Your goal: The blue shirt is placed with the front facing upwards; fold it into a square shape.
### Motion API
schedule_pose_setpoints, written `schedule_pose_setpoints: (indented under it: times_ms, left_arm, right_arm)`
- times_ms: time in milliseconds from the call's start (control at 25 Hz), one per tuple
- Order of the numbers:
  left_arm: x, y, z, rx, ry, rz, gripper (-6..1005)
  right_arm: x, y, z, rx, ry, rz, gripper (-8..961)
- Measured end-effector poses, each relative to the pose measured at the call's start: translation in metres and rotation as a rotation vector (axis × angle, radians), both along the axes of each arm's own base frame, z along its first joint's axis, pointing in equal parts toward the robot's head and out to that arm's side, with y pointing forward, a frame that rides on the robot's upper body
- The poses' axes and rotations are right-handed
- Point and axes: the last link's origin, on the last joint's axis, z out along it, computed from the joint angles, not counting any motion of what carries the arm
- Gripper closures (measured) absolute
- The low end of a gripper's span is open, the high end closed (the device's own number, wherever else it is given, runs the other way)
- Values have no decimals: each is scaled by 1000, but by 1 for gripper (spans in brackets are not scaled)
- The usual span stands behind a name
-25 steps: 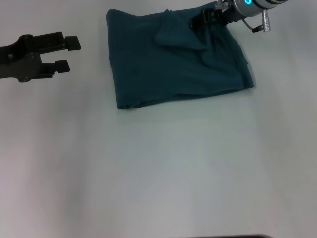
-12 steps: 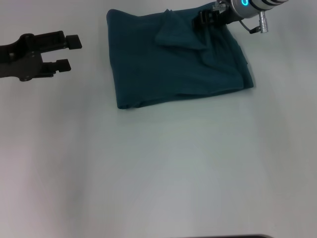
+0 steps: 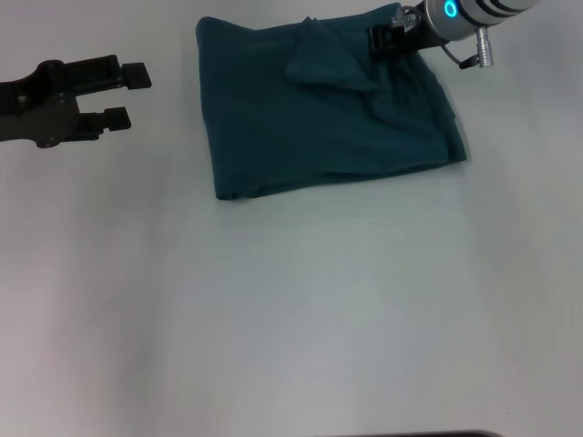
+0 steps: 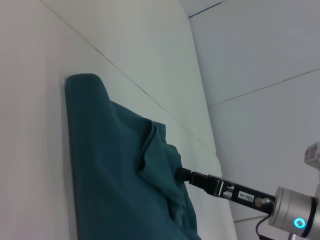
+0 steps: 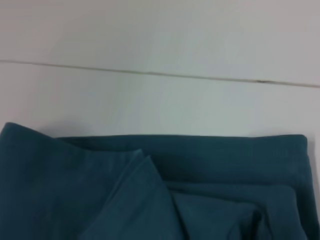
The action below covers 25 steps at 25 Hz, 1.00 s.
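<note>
Pale white surface (image 3: 301, 319), filling nearly the whole head view. Blue shirt (image 3: 328, 114) lying at the far side of the surface, folded into a rough rectangle, several layers thick; raised pointed flap of cloth near its far edge, wrinkles along the edge on the robot's right. No letters or collar showing, only plain teal cloth. Thin dark seam line on the surface just beyond the shirt's far edge in the right wrist view, same shirt (image 5: 150, 190) close below it with stacked fold edges.

Left gripper (image 3: 123, 96) off the shirt on the robot's left, well apart from it, high over bare surface; fingers (image 3: 133, 76) spread apart, gripping nothing.

Right gripper (image 3: 381, 38) at the shirt's far corner on the robot's right, over the cloth beside the raised flap; blue ring light on the wrist. Seen from the left wrist too (image 4: 182, 174), tip against the bunched fold. Fingers partly open, closing; cannot tell any grip on the cloth.
</note>
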Motion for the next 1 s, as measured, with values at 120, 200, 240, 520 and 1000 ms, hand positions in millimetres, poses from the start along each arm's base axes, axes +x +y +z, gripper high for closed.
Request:
schedule_pose_setpoints:
  times_ms: [120, 200, 240, 520, 1000]
  left_arm:
    - [0, 0, 0, 1, -1, 0, 138]
    - [0, 0, 0, 1, -1, -1, 138]
    - [0, 0, 0, 1, -2, -1, 139]
    - [0, 0, 0, 2, -3, -1, 138]
    - [0, 0, 1, 5, -4, 2, 137]
  right_arm:
    - [0, 0, 0, -2, 0, -1, 774]
    - [-1, 0, 0, -1, 4, -2, 832]
    - [-1, 0, 1, 0, 5, -1, 862]
    - [-6, 7, 16, 29, 14, 16, 949]
    - [-23, 19, 41, 75, 15, 68, 949]
